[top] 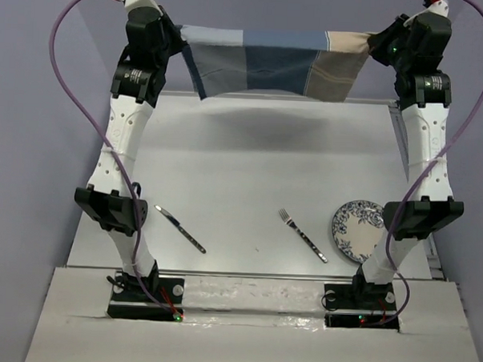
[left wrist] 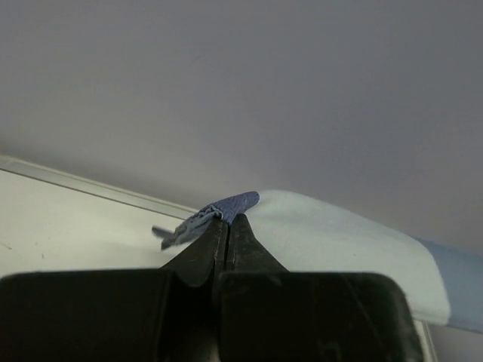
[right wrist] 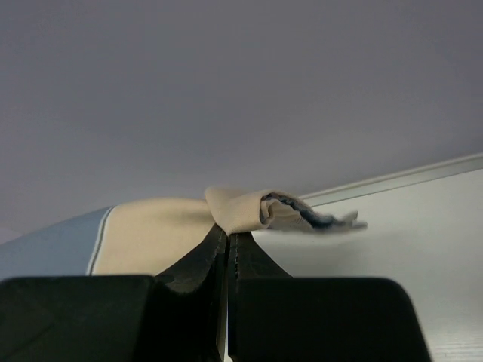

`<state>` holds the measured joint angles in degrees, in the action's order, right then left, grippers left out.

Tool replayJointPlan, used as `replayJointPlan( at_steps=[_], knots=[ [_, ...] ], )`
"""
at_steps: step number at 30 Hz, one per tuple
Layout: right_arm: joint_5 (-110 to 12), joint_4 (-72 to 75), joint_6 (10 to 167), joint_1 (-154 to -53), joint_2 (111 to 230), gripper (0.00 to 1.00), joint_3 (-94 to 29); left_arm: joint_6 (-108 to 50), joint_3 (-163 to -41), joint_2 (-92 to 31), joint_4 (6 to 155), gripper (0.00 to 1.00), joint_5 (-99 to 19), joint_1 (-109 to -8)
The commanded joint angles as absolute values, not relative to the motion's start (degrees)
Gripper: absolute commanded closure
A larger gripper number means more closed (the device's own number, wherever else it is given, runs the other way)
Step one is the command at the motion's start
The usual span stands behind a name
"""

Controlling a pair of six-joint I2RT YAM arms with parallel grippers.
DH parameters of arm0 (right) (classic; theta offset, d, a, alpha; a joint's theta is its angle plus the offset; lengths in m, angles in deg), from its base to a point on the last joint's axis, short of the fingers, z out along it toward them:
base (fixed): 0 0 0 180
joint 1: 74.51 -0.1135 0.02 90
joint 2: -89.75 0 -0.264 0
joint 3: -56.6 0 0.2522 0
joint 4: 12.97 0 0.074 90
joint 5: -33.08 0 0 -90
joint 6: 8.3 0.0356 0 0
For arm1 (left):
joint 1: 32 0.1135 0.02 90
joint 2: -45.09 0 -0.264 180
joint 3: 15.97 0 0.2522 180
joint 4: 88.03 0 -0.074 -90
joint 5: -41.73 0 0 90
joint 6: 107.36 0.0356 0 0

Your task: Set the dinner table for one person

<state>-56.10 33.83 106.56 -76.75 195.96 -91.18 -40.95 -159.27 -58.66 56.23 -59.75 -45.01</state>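
Note:
A blue-and-tan striped placemat [top: 272, 62] hangs stretched in the air above the far part of the off-white dinner table [top: 250, 157]. My left gripper [top: 180, 44] is shut on its blue corner [left wrist: 226, 205]. My right gripper [top: 371, 44] is shut on its tan corner [right wrist: 241, 207]. A knife [top: 180, 229] lies near the front left of the table. A fork [top: 302, 234] lies at the front middle. A blue-patterned plate [top: 356, 230] sits at the front right, partly behind my right arm.
A metal rail [top: 245, 274] runs along the table's near edge, with both arm bases just in front of it. A purple cable loops beside each arm. A grey wall stands behind the table's far edge.

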Motion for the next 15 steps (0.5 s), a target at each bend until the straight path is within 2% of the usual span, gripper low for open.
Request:
replayJointPlan(
  at_steps=[1, 3, 4, 8, 9, 12, 15],
  knots=[
    [-52.27, 29.90, 107.62, -76.36, 188.55, 1.00, -80.47, -42.41, -151.69, -51.51, 59.40, 1.00, -56.88, -43.07],
    [-49.99, 27.43, 108.76, -76.36, 184.60, 1.00, -70.77, -43.02, -142.81, -47.13, 61.67, 1.00, -55.39, -42.90],
    [-49.02, 24.90, 110.16, -76.36, 183.45, 1.00, -61.23, -43.37, -131.36, -45.19, 66.30, 1.00, -54.86, -42.81],
    [-44.98, 18.47, 113.51, -76.36, 179.40, 1.00, -40.47, -46.88, -107.30, -37.63, 74.50, 1.00, -52.32, -42.11],
    [-44.71, 17.06, 113.86, -76.36, 179.05, 1.00, -37.26, -48.02, -99.42, -36.14, 77.21, 1.00, -51.61, -41.50],
    [-44.62, 15.12, 114.31, -76.36, 179.48, 1.00, -27.32, -49.61, -85.96, -33.67, 82.75, 1.00, -49.68, -40.61],
    [-44.97, 13.71, 113.69, -76.36, 180.88, 1.00, -21.00, -49.35, -77.06, -33.57, 85.23, 1.00, -48.62, -40.00]
  ],
)
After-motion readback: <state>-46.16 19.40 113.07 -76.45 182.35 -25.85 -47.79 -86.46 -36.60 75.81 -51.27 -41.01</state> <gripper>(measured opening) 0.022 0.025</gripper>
